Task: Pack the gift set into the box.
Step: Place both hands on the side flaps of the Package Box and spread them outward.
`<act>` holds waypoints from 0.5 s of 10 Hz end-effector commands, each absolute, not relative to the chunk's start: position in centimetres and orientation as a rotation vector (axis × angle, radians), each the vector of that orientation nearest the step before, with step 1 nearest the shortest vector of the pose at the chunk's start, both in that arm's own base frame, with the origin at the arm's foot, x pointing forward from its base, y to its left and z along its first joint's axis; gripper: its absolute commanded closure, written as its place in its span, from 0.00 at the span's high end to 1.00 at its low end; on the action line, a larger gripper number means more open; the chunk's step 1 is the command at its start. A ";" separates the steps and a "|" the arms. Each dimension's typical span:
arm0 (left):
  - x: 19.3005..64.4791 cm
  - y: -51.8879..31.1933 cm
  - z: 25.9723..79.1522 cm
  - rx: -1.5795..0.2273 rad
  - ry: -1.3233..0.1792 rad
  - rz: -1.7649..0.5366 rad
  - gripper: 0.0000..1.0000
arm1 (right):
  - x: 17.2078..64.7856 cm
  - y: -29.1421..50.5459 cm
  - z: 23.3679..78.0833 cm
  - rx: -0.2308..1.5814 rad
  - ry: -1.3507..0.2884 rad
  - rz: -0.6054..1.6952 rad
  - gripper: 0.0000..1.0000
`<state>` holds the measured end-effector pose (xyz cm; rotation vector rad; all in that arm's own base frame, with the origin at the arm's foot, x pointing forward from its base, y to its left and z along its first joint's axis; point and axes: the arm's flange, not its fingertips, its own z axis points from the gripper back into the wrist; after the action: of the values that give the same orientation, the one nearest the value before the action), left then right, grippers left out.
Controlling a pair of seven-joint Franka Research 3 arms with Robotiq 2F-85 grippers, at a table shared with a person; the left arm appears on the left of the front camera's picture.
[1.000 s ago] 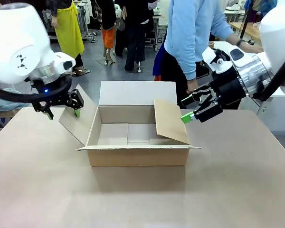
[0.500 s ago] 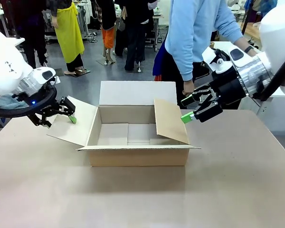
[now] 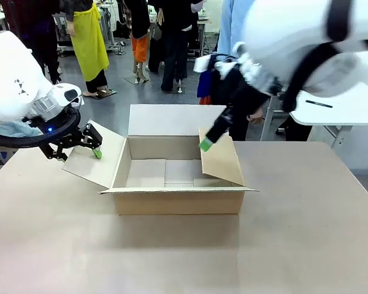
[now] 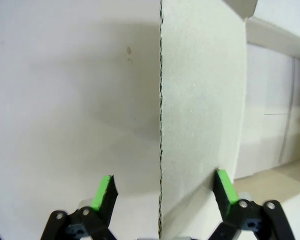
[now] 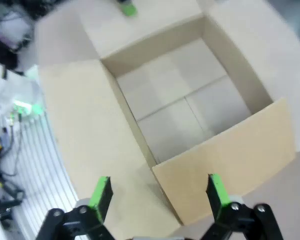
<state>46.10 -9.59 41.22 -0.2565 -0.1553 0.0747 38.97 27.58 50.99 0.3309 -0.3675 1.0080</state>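
Right gripper point(image 5: 157, 194) has swung over the box point(image 3: 178, 202), jaws spread.

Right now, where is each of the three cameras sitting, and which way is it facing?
Front view: fixed on the robot's side, looking across the table at the open box; the left gripper and right gripper show at either side.
Left wrist view: on the left wrist, looking along its open fingers, astride the left flap.
Right wrist view: above the box, looking down into it past its open fingers.
Shared: front and right wrist views both show the box's inside and the left gripper's green pad.
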 end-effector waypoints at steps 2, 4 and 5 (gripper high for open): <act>46.1 -9.3 41.4 -0.243 -0.157 0.088 1.00 | 40.0 36.2 54.2 0.133 0.019 0.631 1.00; 46.1 -9.3 41.4 -0.243 -0.157 0.088 1.00 | 38.8 30.2 50.8 0.259 -0.264 0.924 1.00; 46.1 -9.3 41.4 -0.243 -0.157 0.088 1.00 | 38.2 33.0 51.2 0.156 -0.174 0.821 1.00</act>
<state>46.14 -9.39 41.26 -0.2561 -0.1565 0.0789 39.32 32.36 50.24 0.1822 -0.1837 0.8588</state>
